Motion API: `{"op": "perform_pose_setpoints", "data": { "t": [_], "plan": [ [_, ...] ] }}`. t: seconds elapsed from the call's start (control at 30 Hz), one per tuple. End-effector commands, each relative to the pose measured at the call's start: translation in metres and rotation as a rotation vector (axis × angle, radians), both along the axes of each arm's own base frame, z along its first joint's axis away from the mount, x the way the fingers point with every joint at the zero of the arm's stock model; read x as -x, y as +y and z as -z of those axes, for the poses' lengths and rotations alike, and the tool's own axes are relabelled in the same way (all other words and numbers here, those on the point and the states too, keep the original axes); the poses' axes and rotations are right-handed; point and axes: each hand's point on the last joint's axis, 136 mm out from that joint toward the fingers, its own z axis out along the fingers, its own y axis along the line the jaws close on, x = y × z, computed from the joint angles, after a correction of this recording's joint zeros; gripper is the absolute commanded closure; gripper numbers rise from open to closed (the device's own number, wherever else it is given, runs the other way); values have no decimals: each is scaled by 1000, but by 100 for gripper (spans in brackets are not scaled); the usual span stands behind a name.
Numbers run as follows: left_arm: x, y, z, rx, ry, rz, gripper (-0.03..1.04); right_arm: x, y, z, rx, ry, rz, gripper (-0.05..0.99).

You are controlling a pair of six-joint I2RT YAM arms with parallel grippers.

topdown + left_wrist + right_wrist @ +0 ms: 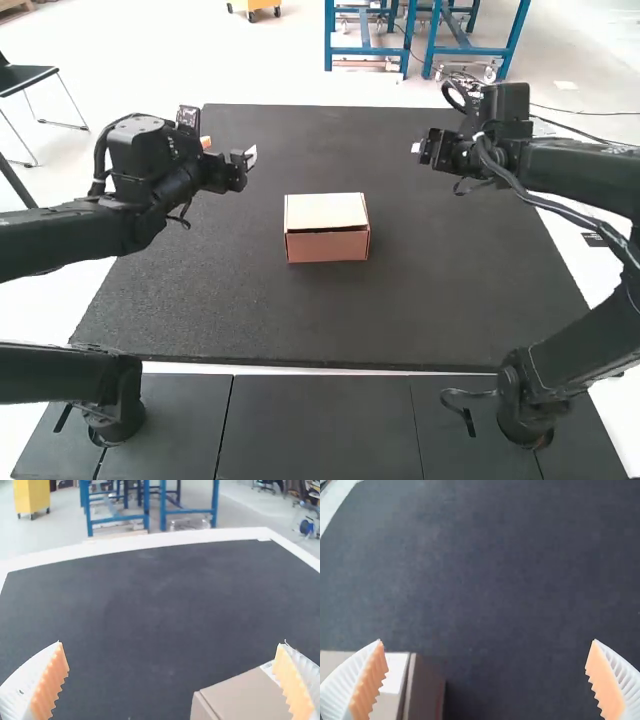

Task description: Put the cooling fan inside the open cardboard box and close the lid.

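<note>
The black mat (430, 270) covers most of the white table (300, 368), and I am looking down on it from behind the 2 arms. The cardboard box (327, 226) sits near the middle of the mat, resting flat. Its lid is down, with the top panel level and the front flap lying against the front wall. I can make out a thin dark gap under the lid's front edge from the high view.

My left gripper (170, 685) hangs above the mat to the left of the box, well apart from it and pointing toward the centre. Its jaws are spread wide and hold nothing. The white ribbed fingers (50, 682) with their orange pads stand far apart, and a corner of the box shows just inside 1 of them in the left wrist view.

My right gripper (482, 680) hangs on the other side, to the right of the box and a little farther back on the mat, also clear of it. Its jaws are likewise wide apart and empty, the orange pads (602, 682) facing each other across bare mat. In the right wrist view, an edge of the box shows beside 1 finger.

Neither gripper touches the box.
</note>
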Motion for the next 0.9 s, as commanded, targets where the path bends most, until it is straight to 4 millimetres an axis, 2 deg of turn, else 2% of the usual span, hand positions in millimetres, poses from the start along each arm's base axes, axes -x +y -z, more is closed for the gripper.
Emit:
{"op": "perform_pose_setpoints", "data": {
  "t": [0.0,0.17,0.27,0.37,0.5,0.57,0.7,0.87],
  "plan": [
    [8,16,8,37,14,-64,5,10,-20,2,-33,-53,78,3],
    [15,48,26,77,41,-158,5,26,-33,32,-27,-56,110,3],
    [24,66,37,83,16,-201,5,33,-35,41,-22,-79,120,3],
    [34,76,40,93,-22,-215,5,40,-40,50,-8,-91,140,3],
    [48,83,46,94,-37,-227,6,52,-48,54,29,-151,166,3],
    [55,83,51,95,-43,-226,6,57,-49,55,28,-171,172,3],
    [68,81,57,100,-66,-208,6,70,-57,70,39,-155,206,3],
    [87,81,64,108,-108,-205,6,86,-63,72,36,-193,220,3]
  ]
}}
